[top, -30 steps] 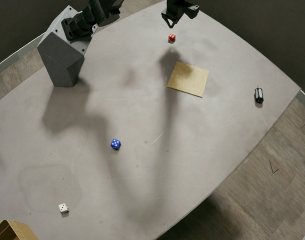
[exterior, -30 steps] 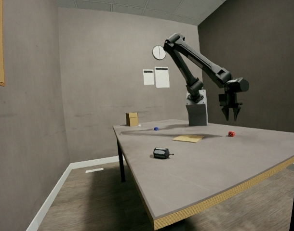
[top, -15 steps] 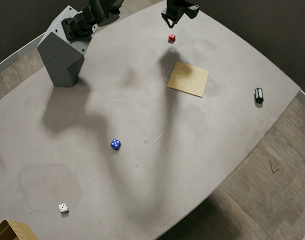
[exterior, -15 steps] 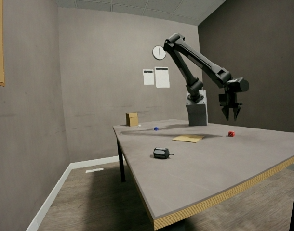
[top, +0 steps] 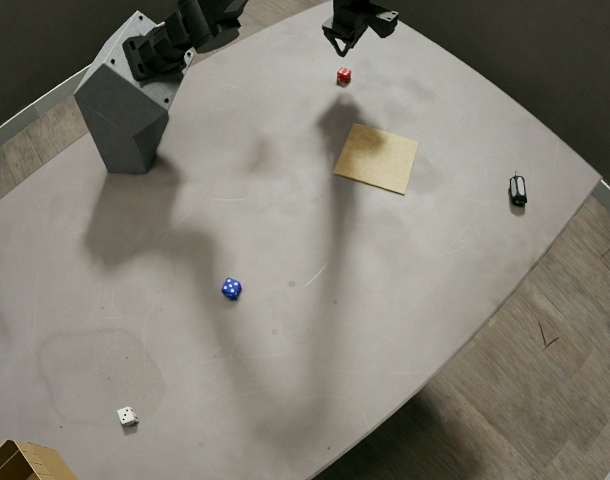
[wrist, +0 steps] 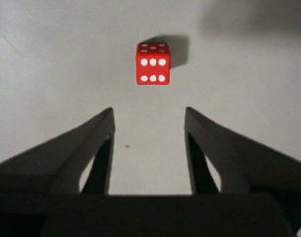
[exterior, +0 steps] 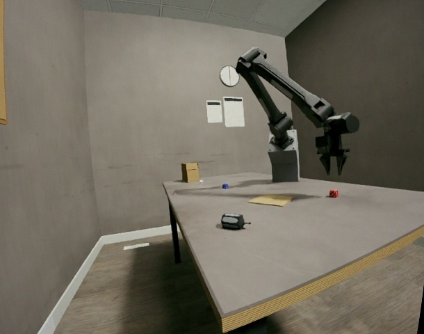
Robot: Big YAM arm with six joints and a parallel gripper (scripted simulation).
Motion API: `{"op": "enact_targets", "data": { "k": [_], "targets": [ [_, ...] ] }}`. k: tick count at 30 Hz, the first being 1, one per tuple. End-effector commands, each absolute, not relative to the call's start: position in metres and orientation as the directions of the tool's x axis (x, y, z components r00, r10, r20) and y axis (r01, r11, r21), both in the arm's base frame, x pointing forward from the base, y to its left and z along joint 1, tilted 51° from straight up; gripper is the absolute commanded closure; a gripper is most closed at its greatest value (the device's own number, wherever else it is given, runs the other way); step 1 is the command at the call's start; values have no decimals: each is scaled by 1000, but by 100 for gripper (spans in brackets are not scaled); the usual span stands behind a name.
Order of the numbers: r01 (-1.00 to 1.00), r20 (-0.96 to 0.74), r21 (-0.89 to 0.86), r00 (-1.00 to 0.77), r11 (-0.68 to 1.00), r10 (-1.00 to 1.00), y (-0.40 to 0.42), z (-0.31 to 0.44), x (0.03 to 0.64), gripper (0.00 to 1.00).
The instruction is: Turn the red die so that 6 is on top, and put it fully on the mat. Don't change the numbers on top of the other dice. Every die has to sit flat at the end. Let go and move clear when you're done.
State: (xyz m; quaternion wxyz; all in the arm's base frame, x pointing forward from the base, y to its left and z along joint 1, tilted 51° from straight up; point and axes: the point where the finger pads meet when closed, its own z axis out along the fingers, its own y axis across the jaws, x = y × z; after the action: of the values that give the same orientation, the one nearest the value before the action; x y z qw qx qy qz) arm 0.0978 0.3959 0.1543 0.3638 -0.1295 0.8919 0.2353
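The red die (top: 343,75) sits flat on the grey table, off the tan mat (top: 376,157) and a short way beyond its far corner. It also shows in the exterior view (exterior: 333,193), right of the mat (exterior: 271,200). In the wrist view the red die (wrist: 152,69) turns a face with six pips toward the camera. My gripper (top: 342,49) (exterior: 333,171) hangs above the die, pointing down, clear of it. Its fingers stand partly apart with nothing between them.
A blue die (top: 231,288) lies mid-table and a white die (top: 127,415) near the front left. A small black device (top: 517,190) lies near the right edge. A cardboard box (top: 21,462) stands at the front left corner. The arm's grey base (top: 124,103) stands at the back left.
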Motion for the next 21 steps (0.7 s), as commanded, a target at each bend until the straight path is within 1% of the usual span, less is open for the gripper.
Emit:
{"op": "enact_targets", "data": {
  "k": [1, 21],
  "targets": [
    [-397, -711, 311, -700, 863, -66, 395, 147, 104, 61],
    [-397, -711, 311, -700, 863, -66, 404, 135, 115, 61]
  ]
}}
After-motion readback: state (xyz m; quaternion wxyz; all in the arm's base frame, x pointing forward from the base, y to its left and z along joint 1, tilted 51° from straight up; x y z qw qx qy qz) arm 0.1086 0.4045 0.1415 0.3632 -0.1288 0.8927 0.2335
